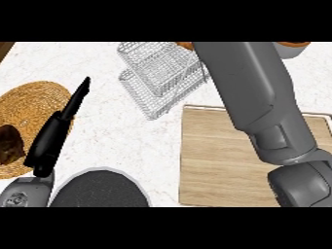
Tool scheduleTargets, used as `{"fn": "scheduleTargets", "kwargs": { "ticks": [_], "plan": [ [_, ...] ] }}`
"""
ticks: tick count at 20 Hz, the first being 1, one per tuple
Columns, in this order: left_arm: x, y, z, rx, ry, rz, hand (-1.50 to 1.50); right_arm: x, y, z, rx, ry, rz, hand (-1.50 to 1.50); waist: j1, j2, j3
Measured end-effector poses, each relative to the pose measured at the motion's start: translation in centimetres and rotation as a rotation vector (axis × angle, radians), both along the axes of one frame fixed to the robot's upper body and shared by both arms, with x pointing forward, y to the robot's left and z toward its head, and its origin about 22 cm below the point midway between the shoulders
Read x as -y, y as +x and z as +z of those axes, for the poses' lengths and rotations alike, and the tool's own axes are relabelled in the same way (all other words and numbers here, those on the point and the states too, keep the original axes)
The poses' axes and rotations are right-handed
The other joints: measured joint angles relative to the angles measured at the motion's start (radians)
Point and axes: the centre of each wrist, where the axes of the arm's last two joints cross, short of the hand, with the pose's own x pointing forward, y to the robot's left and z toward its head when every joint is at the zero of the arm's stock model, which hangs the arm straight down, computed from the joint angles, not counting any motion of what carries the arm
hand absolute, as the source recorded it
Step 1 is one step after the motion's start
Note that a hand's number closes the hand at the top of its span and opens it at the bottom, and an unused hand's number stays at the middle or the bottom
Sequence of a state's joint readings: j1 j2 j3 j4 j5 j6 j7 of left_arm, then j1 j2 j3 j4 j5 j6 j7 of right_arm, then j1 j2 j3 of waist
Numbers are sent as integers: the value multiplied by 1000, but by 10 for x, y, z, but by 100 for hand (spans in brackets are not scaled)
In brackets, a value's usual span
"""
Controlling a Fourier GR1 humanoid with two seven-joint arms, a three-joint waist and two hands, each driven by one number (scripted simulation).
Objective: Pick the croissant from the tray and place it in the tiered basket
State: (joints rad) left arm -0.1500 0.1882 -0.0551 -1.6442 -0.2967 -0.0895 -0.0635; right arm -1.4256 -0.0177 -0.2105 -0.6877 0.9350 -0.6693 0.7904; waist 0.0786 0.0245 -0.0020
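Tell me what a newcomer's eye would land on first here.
The big grey right forearm cuts across the wooden tray toward the wire tiered basket at the top. At left, the open left robot hand shows beside a woven mat bearing a dark brown item.

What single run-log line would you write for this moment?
left hand open at mat edge | right forearm over tray, toward basket | right hand out of view | croissant barely in view
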Motion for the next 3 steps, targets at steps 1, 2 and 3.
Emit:
{"fn": "scheduleTargets", "kwargs": {
  "ticks": [1,2,3],
  "plan": [
    [-3,-2,-2,-6,1,8,0,3,1,2,26,4,-35,-150,-7,-4,0],
    [-7,-4,-2,-9,-2,16,0,7,3,4,47,8,-70,-150,-15,-8,0],
    [-7,-4,0,-10,1,24,0,12,5,5,62,9,-105,-150,-22,-11,0]
  ]
}}
